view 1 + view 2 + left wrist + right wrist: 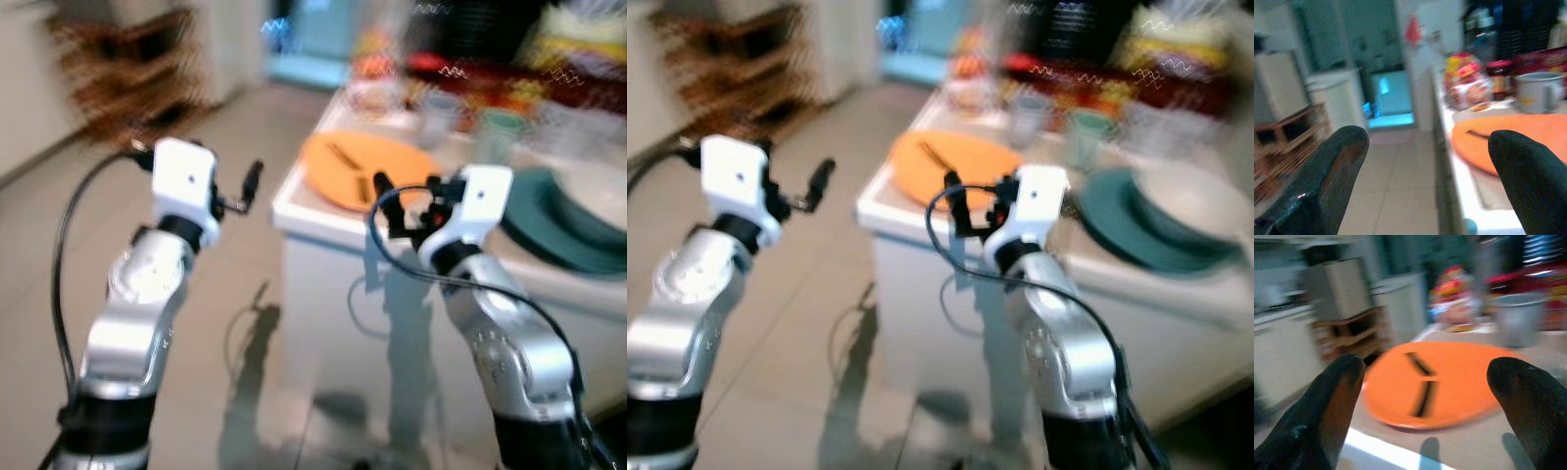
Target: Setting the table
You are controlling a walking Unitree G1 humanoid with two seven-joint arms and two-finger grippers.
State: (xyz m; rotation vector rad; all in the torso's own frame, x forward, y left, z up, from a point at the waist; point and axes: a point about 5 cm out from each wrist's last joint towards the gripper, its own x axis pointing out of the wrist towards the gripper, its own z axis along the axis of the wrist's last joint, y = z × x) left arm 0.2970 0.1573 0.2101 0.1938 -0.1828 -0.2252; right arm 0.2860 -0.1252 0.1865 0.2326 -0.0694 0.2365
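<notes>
An orange plate (367, 168) lies near the left end of a white table (323, 223), with two dark sticks (1422, 382) resting on it. Dark green plates (554, 220) are stacked to its right. My right gripper (384, 201) is open at the table's near edge, just in front of the orange plate (1440, 382), holding nothing. My left gripper (250, 186) is open too, over the floor left of the table, higher than the tabletop (1484, 196). All views are blurred.
A grey cup, a pale green cup (498, 132) and red and yellow food packs (490, 83) crowd the table's far side. A wooden rack (132, 69) stands at the back left. Tiled floor (245, 323) stretches left of the table.
</notes>
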